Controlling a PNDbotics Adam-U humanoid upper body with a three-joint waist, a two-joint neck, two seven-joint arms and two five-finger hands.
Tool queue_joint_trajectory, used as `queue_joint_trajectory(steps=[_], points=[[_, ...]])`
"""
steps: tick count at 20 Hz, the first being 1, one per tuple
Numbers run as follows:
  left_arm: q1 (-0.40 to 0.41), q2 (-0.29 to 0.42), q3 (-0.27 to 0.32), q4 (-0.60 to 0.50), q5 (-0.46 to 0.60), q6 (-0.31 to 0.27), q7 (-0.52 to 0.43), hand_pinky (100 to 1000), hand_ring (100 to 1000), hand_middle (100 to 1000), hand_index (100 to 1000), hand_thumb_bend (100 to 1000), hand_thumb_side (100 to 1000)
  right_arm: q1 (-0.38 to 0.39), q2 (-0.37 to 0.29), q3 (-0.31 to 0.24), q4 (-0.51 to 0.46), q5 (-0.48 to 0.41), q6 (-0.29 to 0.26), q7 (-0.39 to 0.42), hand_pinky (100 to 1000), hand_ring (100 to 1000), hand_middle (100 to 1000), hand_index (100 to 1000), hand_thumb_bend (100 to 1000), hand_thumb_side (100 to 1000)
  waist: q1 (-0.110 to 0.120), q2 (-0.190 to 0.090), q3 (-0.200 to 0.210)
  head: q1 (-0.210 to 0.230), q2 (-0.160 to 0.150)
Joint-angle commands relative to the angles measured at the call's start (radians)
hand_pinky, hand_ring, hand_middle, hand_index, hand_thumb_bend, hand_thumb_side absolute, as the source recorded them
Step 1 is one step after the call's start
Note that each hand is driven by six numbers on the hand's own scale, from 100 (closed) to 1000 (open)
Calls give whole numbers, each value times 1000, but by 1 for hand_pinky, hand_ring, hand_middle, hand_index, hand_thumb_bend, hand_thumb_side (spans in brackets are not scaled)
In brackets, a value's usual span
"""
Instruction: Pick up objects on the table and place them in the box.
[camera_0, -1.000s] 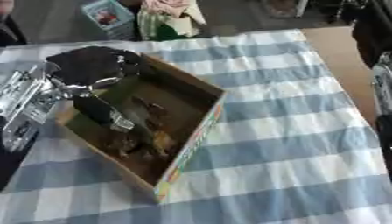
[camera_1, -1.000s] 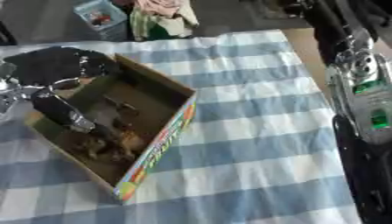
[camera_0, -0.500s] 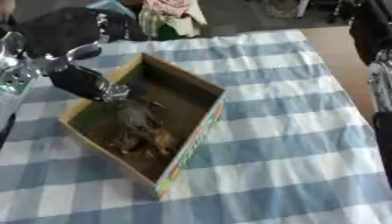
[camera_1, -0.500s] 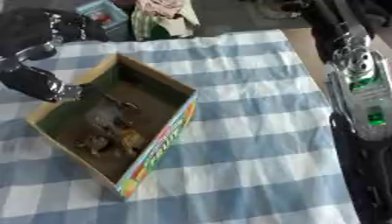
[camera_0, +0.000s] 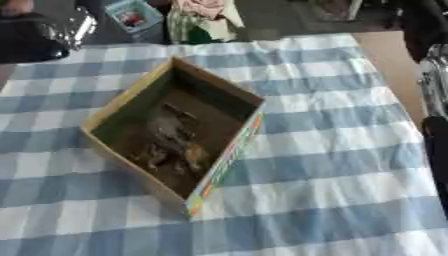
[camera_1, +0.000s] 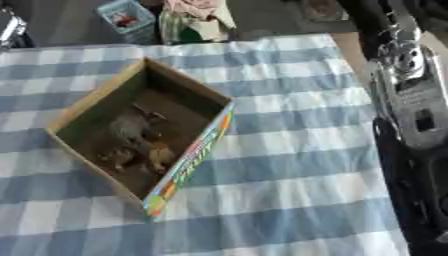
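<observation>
- We see the box (camera_0: 175, 130) sitting open-topped mid-worktop (camera_0: 332, 165), small brownish objects (camera_0: 171, 147) inside.
- Our left hand (camera_0: 35, 37) sits far left; its grip we cannot tell.

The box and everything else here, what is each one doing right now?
box: open on top, sitting flat on the cloth.
small brown things: lying in a heap inside the box; too blurry to name.
checked cloth: spread over the table, a little wrinkled.
left hand: raised at the far left corner, away from the box; fingers unclear.
right arm: hanging along the right edge; hand partly seen.
</observation>
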Motion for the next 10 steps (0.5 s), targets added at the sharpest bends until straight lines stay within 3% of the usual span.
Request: queue_joint_trajectory(steps=[1,10], points=[[42,17,60,-86,54,49,54,490,617,643,791,100,870,-10,-9,-10,-30,7,-8,-4,804,740,537,815,100,634,-3,-26,8,1,11],[190,-31,134,-112,196,191,196,481,612,631,787,100,915,8,1,-15,-46,4,-24,-20,804,742,539,816,100,628,-6,-41,40,8,20]])
